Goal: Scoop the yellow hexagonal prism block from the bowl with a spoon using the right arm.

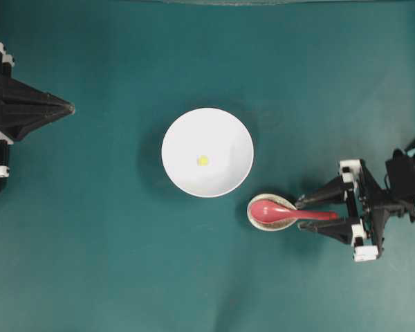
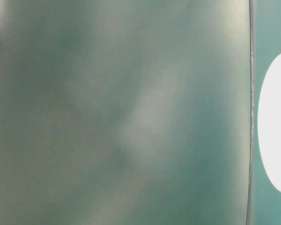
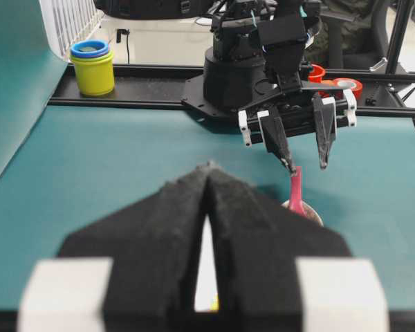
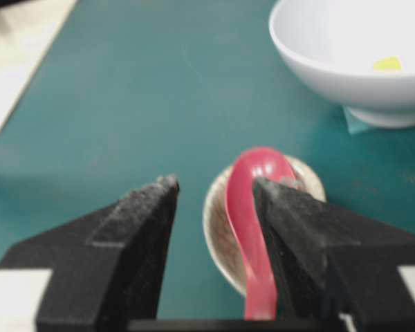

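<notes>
The white bowl (image 1: 228,131) stands mid-table with the tiny yellow hexagonal prism block (image 1: 203,160) lying inside it. To its lower right the pinkish-red spoon (image 1: 290,213) rests with its scoop in a small speckled dish (image 1: 254,214). My right gripper (image 1: 303,214) is open, its fingers on either side of the spoon's handle. In the right wrist view the spoon (image 4: 252,207) lies close along the right finger of the gripper (image 4: 215,185), with the bowl (image 4: 353,79) and block (image 4: 387,64) beyond. My left gripper (image 1: 68,108) is shut at the far left, holding nothing.
In the left wrist view stacked yellow and blue cups (image 3: 92,68) and red rolls (image 3: 346,85) sit past the table's far edge, on either side of the right arm's base. The table-level view is a blur with a white shape (image 2: 276,122) at its right.
</notes>
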{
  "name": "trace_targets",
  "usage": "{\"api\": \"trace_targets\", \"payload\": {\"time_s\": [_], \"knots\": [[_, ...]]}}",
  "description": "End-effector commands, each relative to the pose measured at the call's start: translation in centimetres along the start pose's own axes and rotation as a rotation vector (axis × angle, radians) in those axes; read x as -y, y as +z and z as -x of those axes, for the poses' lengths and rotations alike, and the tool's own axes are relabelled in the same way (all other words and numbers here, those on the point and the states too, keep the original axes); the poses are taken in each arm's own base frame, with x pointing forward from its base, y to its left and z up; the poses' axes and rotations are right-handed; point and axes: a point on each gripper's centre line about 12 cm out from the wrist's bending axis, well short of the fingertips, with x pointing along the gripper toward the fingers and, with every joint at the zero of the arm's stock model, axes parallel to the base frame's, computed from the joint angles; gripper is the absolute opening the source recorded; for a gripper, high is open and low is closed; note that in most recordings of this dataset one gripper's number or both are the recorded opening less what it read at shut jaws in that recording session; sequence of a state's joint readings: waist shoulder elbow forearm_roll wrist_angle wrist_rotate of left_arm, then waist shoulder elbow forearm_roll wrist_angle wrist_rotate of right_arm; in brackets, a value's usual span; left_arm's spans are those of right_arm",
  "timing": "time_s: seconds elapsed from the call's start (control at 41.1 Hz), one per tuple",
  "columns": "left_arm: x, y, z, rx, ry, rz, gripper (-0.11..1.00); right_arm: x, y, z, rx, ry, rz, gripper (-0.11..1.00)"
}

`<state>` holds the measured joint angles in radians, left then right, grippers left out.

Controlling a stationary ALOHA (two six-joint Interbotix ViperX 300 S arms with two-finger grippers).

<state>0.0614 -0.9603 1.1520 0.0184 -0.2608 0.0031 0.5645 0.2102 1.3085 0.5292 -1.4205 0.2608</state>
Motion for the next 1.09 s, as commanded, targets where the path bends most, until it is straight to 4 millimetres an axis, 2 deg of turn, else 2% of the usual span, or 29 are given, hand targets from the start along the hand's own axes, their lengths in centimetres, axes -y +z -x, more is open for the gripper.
{"api": "trace_targets", "payload": {"time_s": [0.0,0.122,0.243,0.535,1.07], "knots": [[-0.1,1.2,-0.3,0.034,0.003,-0.003,0.02,-0.5,-0.5,-0.1,0.012,-0.015,0.009,0.54],[-0.1,1.2,-0.4,0.037,0.003,-0.002,0.02,-0.5,-1.8,-0.1,-0.018,-0.047,0.035,0.53],[-0.1,1.2,-0.4,0.037,0.003,0.0,0.02,-0.4,-2.4,0.0,-0.027,-0.071,0.061,0.53],[-0.1,1.2,-0.4,0.038,0.003,0.0,0.02,0.4,-2.6,0.5,-0.051,-0.109,0.121,0.53],[-0.1,1.2,-0.4,0.037,0.003,-0.003,0.02,0.7,-3.5,0.7,-0.132,-0.13,0.12,0.53]]}}
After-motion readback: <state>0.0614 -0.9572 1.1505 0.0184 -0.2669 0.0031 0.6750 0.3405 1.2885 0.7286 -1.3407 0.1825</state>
